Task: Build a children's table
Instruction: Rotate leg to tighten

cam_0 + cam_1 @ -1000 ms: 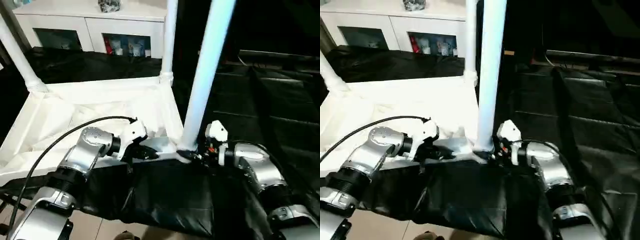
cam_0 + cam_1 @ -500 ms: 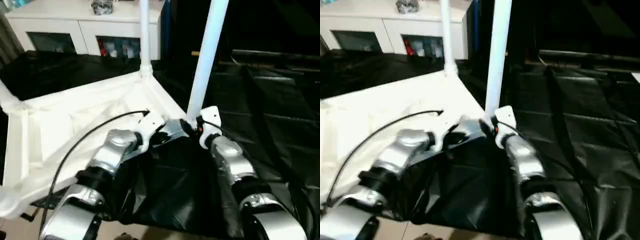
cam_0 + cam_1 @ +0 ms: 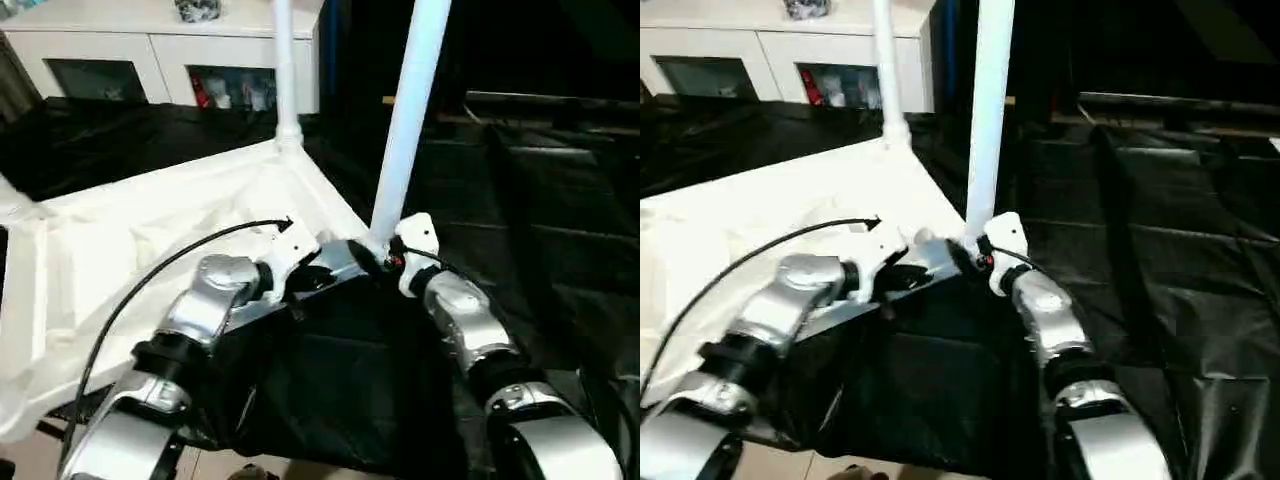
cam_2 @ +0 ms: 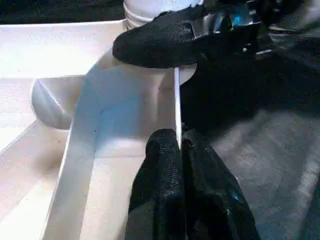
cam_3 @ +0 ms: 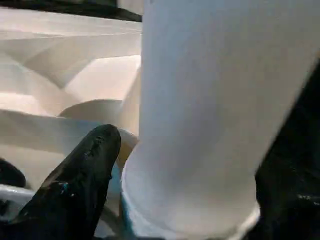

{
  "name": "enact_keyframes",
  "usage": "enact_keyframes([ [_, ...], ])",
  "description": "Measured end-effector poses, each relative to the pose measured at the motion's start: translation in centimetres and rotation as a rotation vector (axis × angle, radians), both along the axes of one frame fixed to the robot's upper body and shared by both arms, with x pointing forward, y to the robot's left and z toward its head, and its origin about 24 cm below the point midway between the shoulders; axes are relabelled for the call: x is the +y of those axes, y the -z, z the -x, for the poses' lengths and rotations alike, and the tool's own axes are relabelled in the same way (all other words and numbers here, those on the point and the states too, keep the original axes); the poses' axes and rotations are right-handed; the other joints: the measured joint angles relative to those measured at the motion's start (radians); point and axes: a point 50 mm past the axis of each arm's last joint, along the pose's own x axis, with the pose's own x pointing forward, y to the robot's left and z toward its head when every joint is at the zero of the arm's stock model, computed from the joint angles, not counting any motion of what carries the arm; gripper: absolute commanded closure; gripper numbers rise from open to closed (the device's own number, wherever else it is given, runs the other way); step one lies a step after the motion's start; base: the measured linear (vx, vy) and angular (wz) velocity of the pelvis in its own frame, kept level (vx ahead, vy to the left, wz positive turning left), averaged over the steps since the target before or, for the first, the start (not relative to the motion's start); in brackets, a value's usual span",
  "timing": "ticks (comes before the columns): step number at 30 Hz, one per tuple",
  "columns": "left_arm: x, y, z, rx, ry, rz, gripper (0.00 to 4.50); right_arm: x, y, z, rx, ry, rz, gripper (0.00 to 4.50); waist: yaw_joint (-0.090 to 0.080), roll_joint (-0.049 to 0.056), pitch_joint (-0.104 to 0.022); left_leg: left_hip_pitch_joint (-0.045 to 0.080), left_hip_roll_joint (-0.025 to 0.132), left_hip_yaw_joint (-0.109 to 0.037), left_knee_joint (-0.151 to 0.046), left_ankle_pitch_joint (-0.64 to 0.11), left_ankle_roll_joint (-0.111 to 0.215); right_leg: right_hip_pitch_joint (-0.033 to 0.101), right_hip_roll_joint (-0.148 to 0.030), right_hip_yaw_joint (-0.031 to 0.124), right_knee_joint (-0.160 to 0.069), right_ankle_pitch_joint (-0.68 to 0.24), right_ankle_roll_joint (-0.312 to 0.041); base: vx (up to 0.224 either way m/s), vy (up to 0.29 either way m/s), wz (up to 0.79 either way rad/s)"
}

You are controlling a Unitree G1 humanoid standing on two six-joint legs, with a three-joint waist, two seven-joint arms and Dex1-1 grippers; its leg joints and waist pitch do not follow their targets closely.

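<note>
Near leg [image 3: 408, 120] upright in tabletop [image 3: 150, 250] corner socket [image 5: 100, 112]

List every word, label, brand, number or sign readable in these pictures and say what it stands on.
None can be read.
The coloured packages behind the cabinet's glass doors may carry print, but it is too blurred to read.
The tabletop, the legs and both arms bear no visible lettering.

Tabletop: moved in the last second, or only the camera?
Yes. Against the cabinet, the tabletop has turned: its far edge ran parallel to the cabinet front and now slants to it.
</note>
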Motion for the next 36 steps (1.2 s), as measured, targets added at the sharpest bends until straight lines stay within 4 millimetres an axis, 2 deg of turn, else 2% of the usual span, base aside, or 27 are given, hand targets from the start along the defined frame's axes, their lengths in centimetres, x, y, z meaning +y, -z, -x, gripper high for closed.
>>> enact_keyframes([
  [7, 1.2, 0.0, 0.6, 0.039, 0.104, 0.002, 4.5, -1.2, -0.3, 0.6, 0.023, -0.22, 0.025, 0.72, 0.005, 0.0, 0.0, -0.001, 0.0, 0.0, 0.002, 0.001, 0.002, 0.0, 0.0, 0.0, 0.001, 0.0, 0.0, 0.0, 0.0, 0.0],
  [8, 1.5, 0.0, 0.8, 0.049, 0.122, 0.002, 4.5, -1.2, -0.4, 0.9, 0.039, -0.289, 0.025, 0.87, 0.006, 0.0, 0.0, -0.001, 0.0, 0.0, 0.002, 0.002, 0.004, 0.0, 0.0, 0.0, 0.001, 0.0, 0.0, 0.0, 0.0, 0.0],
  [10, 2.0, 0.0, 0.9, 0.061, 0.139, 0.002, 4.5, -1.5, -0.2, 1.4, 0.073, -0.363, 0.016, 0.87, 0.006, -0.001, 0.0, -0.002, 0.001, 0.0, 0.003, 0.003, 0.005, 0.0, 0.0, -0.001, 0.001, 0.0, 0.0, 0.0, 0.0, 0.0],
  [11, 2.2, 0.0, 1.0, 0.068, 0.15, 0.003, 4.5, -1.6, -0.1, 1.7, 0.083, -0.401, 0.014, 1.06, 0.007, -0.001, 0.0, -0.002, 0.001, 0.0, 0.003, 0.003, 0.005, 0.0, 0.0, -0.001, 0.001, 0.0, 0.0, 0.0, 0.0, 0.0],
  [13, 2.5, -0.1, 1.1, 0.077, 0.168, -0.001, 4.5, -1.8, -0.1, 2.0, 0.098, -0.444, 0.009, 1.09, 0.011, -0.001, 0.0, -0.003, 0.001, 0.0, 0.003, 0.003, 0.005, 0.0, 0.0, -0.001, 0.001, 0.0, 0.0, 0.0, 0.0, 0.0],
  [18, 2.7, -0.2, 1.4, 0.099, 0.216, -0.011, 4.5, -2.2, -0.1, 2.8, 0.128, -0.543, -0.01, 1.52, 0.026, -0.003, 0.0, -0.003, 0.001, 0.0, 0.004, 0.003, 0.005, -0.001, 0.0, -0.001, 0.001, 0.0, 0.0, 0.0, 0.0, 0.0],
  [22, 3.0, -0.2, 1.6, 0.112, 0.244, -0.02, 4.5, -2.2, 0.0, 3.1, 0.143, -0.588, -0.014, 1.73, 0.028, -0.004, 0.0, -0.003, 0.001, 0.0, 0.004, 0.003, 0.006, -0.001, 0.0, -0.001, 0.002, 0.0, 0.0, 0.0, 0.0, 0.0],
  [31, 2.7, 0.0, 1.6, 0.102, 0.224, -0.014, 4.5, -1.9, 0.1, 3.1, 0.143, -0.546, -0.03, 1.76, 0.027, -0.005, -0.001, -0.002, 0.001, 0.0, 0.005, 0.003, 0.005, 0.0, 0.0, -0.001, 0.003, 0.001, -0.001, 0.0, 0.0, 0.0],
  [36, 1.5, 0.1, 0.7, 0.046, 0.081, -0.021, 4.5, -0.7, 0.7, 1.9, 0.109, -0.26, -0.073, 1.76, 0.02, -0.01, 0.0, 0.002, 0.001, 0.0, 0.004, 0.002, 0.002, 0.002, -0.001, 0.0, 0.003, 0.003, -0.002, 0.0, 0.0, 0.0],
])
